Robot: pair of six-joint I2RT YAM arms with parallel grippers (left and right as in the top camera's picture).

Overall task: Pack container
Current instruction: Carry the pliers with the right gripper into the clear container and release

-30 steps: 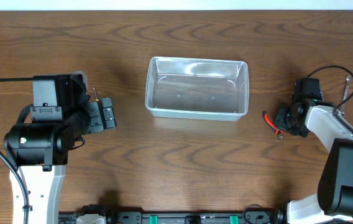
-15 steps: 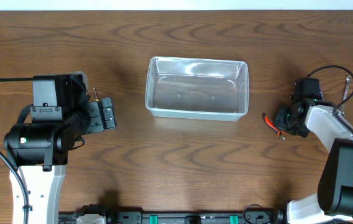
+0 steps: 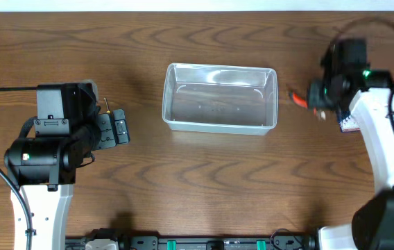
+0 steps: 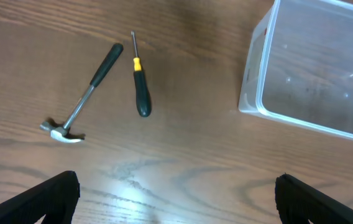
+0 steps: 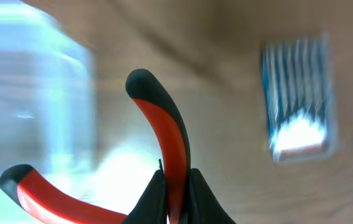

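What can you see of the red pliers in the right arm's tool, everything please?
The pliers show two curved red handles with black tips, in what looks like a rubbery coating. The right tool is shut on one handle; the other splays out to the side, untouched. The head shows, blurred, just past the tool. From overhead, the handles point toward the right end of the container, just outside it and not touching. The wrist view is blurred, so finer detail is lost.

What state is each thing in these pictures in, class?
container, upright, empty.
pliers, held by one handle in right jaws.
hammer, lying on table, untouched.
screwdriver, lying on table beside hammer.
blue packet, lying flat on table.
left jaws, open, empty.
right jaws, shut on pliers.
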